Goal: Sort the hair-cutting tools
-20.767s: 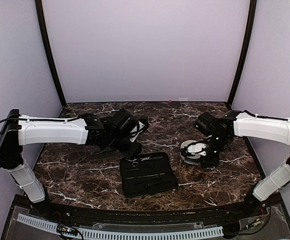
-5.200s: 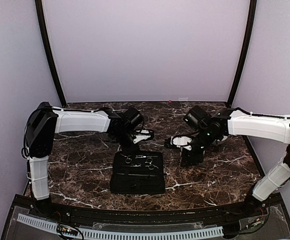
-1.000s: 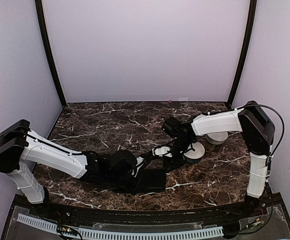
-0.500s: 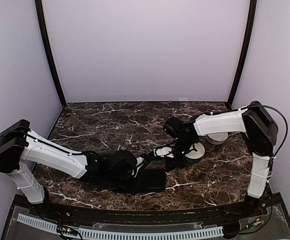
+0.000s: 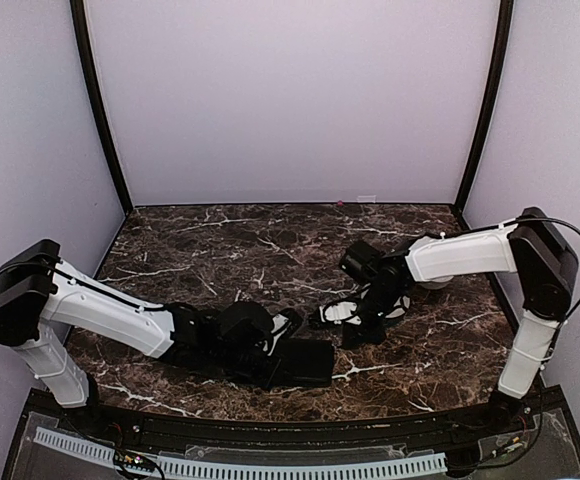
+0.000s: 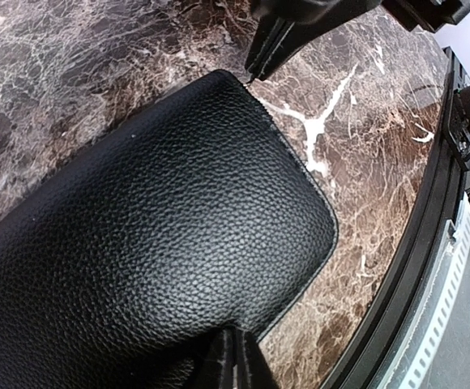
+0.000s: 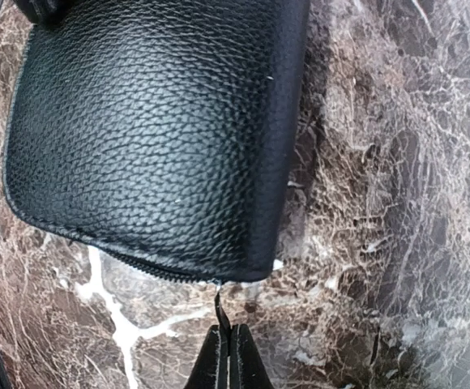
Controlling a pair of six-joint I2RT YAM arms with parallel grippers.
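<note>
Hair-cutting tools stay hidden, presumably inside the closed case (image 7: 154, 121) just ahead of both jaws. Your left jaws clamp its edge to steady it, and your right jaws pinch the zipper pull (image 7: 218, 301).

Soft even light, mild fisheye edges

You can't see what the shut black case (image 6: 162, 227) holds. It runs off the left wrist picture from 6 to 9 o'clock and the right wrist picture at 12. The zip pull (image 7: 219, 303) seems pinched in the right gripper (image 7: 227, 348), though it is too thin to confirm.
</note>
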